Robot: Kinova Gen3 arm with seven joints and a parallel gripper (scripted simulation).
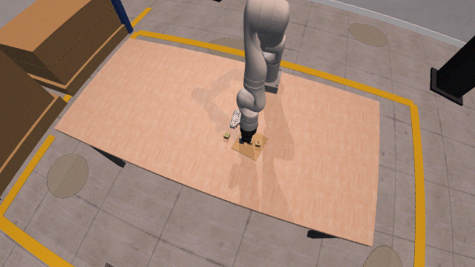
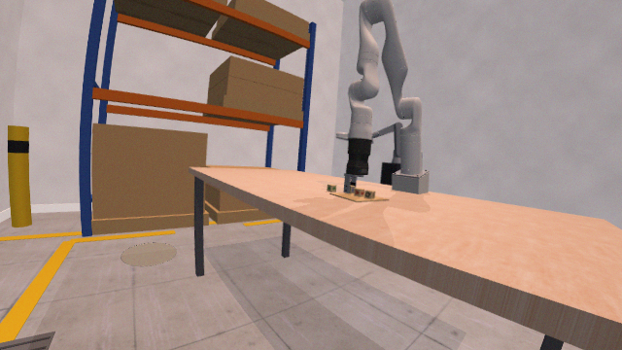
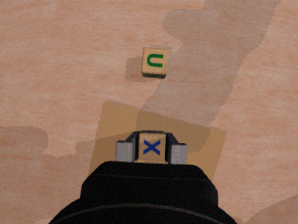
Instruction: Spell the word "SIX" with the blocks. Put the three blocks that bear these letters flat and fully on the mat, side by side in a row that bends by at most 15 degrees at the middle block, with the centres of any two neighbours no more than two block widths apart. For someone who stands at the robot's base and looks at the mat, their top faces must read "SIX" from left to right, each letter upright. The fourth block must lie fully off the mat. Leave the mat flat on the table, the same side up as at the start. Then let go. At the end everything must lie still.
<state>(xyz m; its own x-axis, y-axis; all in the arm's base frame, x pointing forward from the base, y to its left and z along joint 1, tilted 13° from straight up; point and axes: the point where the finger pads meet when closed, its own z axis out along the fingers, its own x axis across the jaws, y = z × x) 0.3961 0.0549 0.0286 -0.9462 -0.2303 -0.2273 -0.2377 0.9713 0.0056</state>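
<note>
X block [image 3: 152,148] clamped between the gripper [image 3: 150,152] fingers, low over the mat [image 3: 200,143] near its far edge, U block [image 3: 154,62] off the mat just beyond that edge, two blocks [image 2: 364,193] on the mat alongside, bare table [image 1: 148,96] all round

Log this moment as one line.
gripper: shut on X block | over mat | U block: off mat
</note>
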